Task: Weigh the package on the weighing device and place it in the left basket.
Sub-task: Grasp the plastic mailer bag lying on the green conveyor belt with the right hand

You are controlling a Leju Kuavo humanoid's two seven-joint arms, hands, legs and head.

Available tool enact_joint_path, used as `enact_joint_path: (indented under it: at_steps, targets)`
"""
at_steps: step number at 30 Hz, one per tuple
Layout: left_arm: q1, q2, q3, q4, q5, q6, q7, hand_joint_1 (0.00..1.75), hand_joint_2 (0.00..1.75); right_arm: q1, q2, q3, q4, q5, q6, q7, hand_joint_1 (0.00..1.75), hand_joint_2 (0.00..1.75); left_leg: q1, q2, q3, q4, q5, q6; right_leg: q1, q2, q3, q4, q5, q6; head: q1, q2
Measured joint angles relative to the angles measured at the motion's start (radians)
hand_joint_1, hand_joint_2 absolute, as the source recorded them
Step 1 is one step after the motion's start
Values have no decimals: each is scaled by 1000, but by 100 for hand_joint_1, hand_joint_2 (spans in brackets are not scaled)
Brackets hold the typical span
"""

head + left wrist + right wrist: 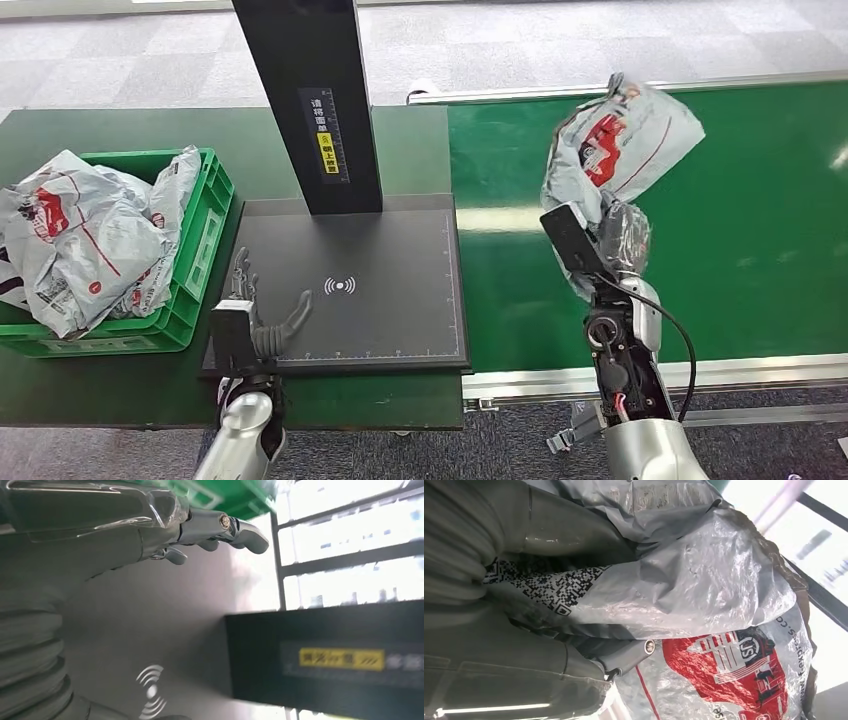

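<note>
Right hand fingers gripped grey package above green belt, left hand fingers spread, empty, moving above scale.

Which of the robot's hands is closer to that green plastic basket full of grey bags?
The left. The left hand moves open above the black weighing platform right beside the green plastic basket; the right hand holds a grey plastic package above the green conveyor belt, far across.

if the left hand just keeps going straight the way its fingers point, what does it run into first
Most likely nothing nearby; it would pass left of the black upright column of the weighing device. The left hand moves open over the dark scale platform, fingers aimed forward, past the column's left side. Nothing sits on the platform between them, though depth is hard to judge.
</note>
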Motion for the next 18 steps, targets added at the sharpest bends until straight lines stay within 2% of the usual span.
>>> enact_joint_path:
  at_steps: [3,7,11,18]
  targets:
    - [2,0,1,-26,17,60,-48,0,175,19,9,8,-64,-75,-50,-120,175,175,0,0,0,0,0,0,0,0,0,0,0,0,0,0]
    - [2,0,-2,-52,12,120,-82,0,175,37,21,70,-110,-91,-34,-215,175,175,0,0,1,0,0,0,0,0,0,0,0,0,0,0]
    - [2,-1,-6,-66,12,130,-88,0,175,43,31,133,-127,-85,-29,-236,175,175,0,0,1,0,0,0,0,0,0,0,0,0,0,0]
    - [2,-1,-6,-78,22,138,-96,0,175,42,32,179,-135,-60,-19,-247,175,175,0,0,0,0,0,0,0,0,0,0,0,0,0,0]
